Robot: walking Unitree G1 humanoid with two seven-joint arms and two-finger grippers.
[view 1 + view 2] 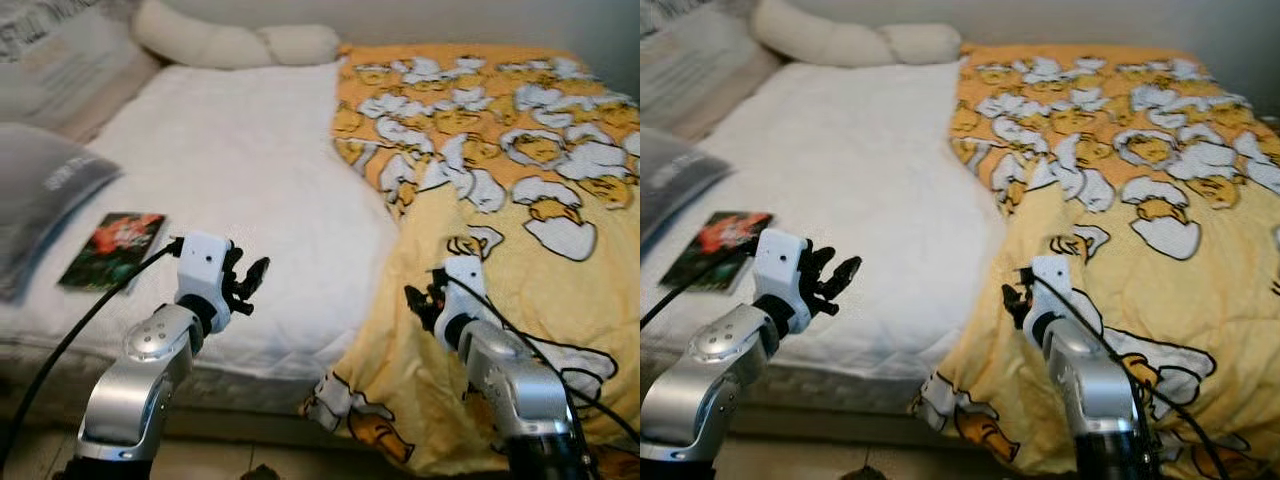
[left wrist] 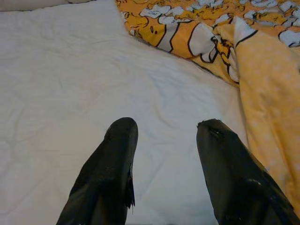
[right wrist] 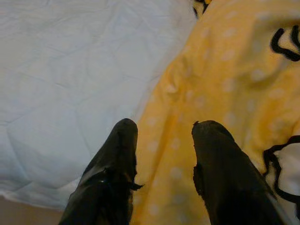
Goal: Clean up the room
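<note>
A yellow-orange duck-print blanket (image 1: 500,180) covers the right half of the bed and hangs over its front edge. The left half is bare white sheet (image 1: 230,160). My left gripper (image 1: 245,282) is open above the sheet near the front edge, nothing between its fingers (image 2: 119,154). My right gripper (image 1: 422,300) is open at the blanket's folded left edge (image 3: 187,117), its fingers (image 3: 213,150) over the yellow fabric, holding nothing. A dark card or booklet with a red picture (image 1: 112,248) lies on the sheet to the left.
A grey cushion (image 1: 40,195) lies at the bed's left side. Pillows (image 1: 235,42) sit at the head of the bed by the wall. A black cable (image 1: 90,320) runs along my left arm. Floor shows below the mattress edge.
</note>
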